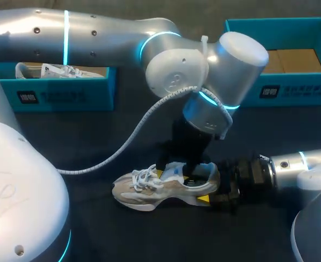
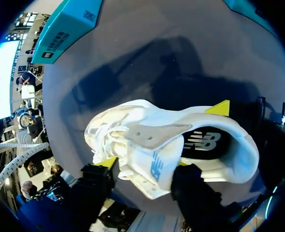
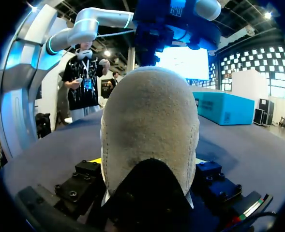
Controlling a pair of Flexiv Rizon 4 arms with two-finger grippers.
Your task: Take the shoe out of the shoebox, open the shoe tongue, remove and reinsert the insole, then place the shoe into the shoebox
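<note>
So the shoe (image 1: 149,191) is laid on the counter (image 1: 122,234), heel clamped between the right fingers (image 3: 86,176), spread just heel-wide. The tongue (image 2: 152,162) is between the left fingers (image 2: 96,186), still closing but also fairly wide.

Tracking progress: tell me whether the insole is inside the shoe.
Yes, the dark insole lies inside the shoe, visible through its opening.

A robotics lab bench. Two silver robot arms with glowing cyan joint rings, the left arm (image 1: 95,33) and the right arm (image 1: 307,164), share a dark grey cloth-covered table (image 1: 122,234). A teal cardboard shoebox (image 1: 67,95) and a second teal shoebox (image 1: 291,90) stand well apart from the fingers of the left gripper (image 2: 146,163).
</note>
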